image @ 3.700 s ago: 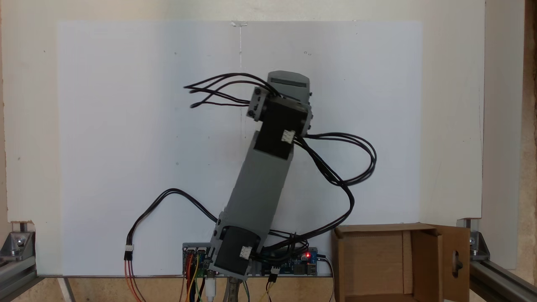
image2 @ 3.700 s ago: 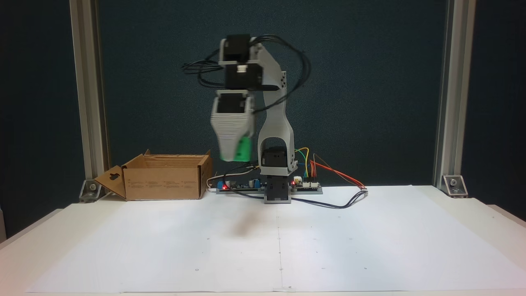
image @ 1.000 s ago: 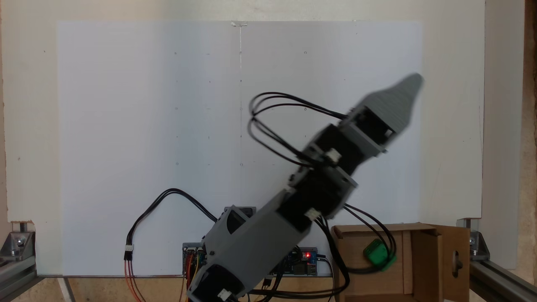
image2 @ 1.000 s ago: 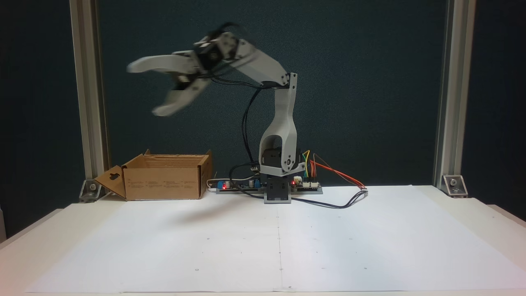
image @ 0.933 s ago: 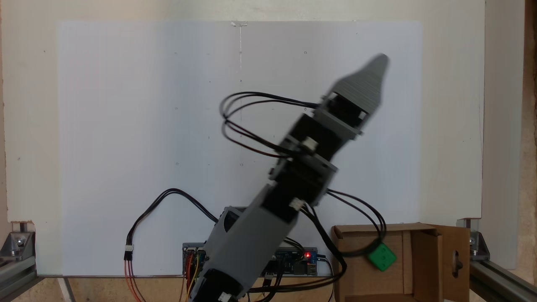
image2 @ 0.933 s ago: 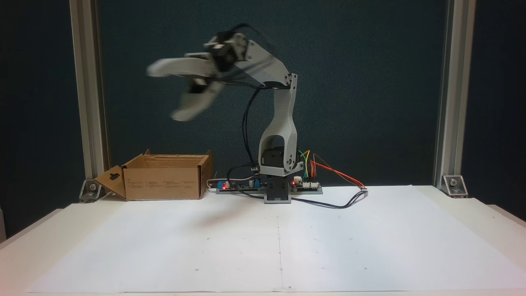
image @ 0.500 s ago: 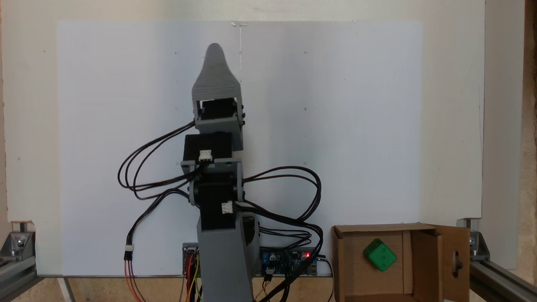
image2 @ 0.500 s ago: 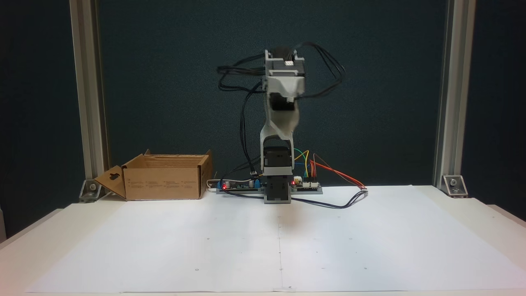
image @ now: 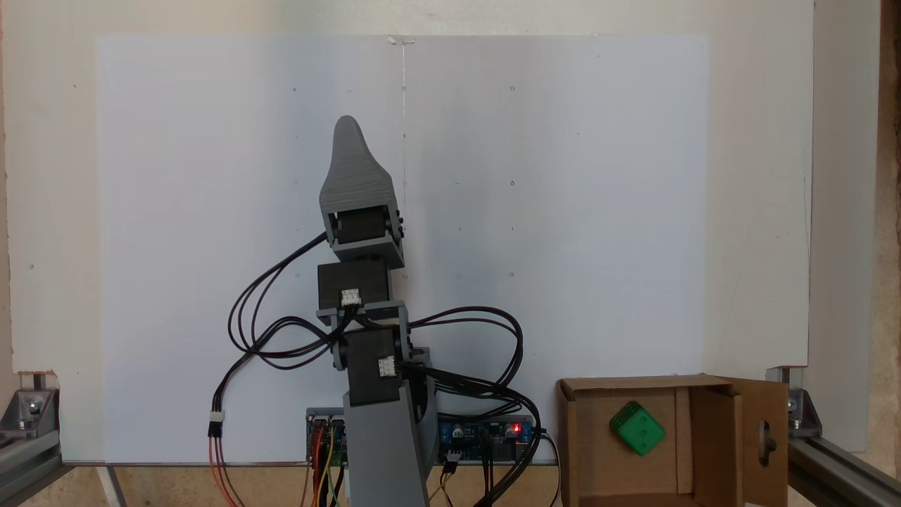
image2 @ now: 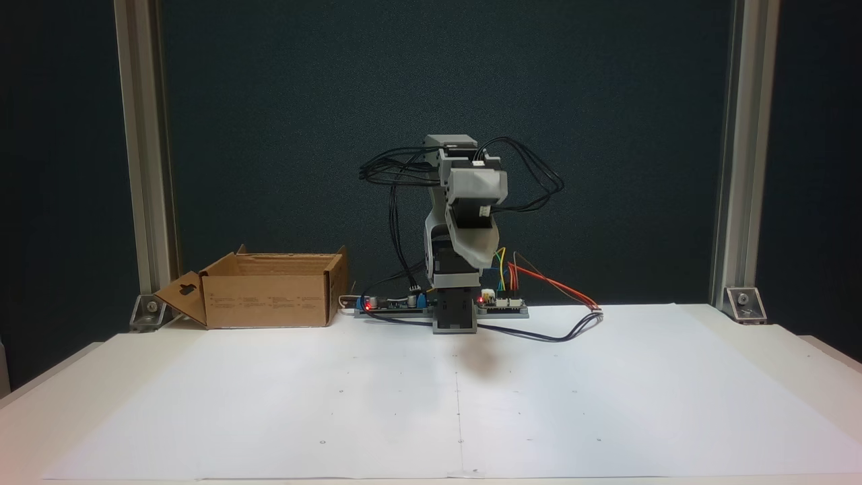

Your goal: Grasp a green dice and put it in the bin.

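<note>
Fixed view from above: green dice [image: 638,429] inside bin [image: 584,451].

Green dice [image: 637,428], bright, with recessed pips, against the plain brown cardboard bin [image: 598,451]. My tool [image: 346,137] is grey with fine layer ridges; the servos behind it are black. White paper sheet [image: 211,211] on the cream table [image: 757,211]. Black cables [image: 274,331].

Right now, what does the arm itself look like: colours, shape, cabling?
Grey 3D-printed links with black servo blocks between them, each carrying a small white connector. The gripper is grey, ribbed with layer lines, tapering to a rounded tip. Black cables loop loosely off both sides. Red, yellow and orange wires run to boards at the base.
</note>
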Robot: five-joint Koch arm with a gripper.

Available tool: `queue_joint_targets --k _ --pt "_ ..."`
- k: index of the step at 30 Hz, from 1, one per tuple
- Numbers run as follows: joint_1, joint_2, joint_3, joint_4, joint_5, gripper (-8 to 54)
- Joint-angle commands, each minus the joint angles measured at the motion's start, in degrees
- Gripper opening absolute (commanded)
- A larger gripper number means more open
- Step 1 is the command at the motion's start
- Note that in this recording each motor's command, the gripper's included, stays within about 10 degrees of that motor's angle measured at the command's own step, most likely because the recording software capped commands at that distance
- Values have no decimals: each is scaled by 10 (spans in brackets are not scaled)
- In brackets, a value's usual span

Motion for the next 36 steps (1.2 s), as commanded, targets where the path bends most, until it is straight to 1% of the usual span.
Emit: queue_joint_targets --k 1,5,10,13,18,36 --pt "9 62 3 -95 19 454" --pt "33 62 29 -185 19 454" --pt "68 62 62 -236 20 452" --pt "69 62 83 -265 20 454" --pt "67 62 142 -380 21 450" --pt "96 62 301 -591 14 446"
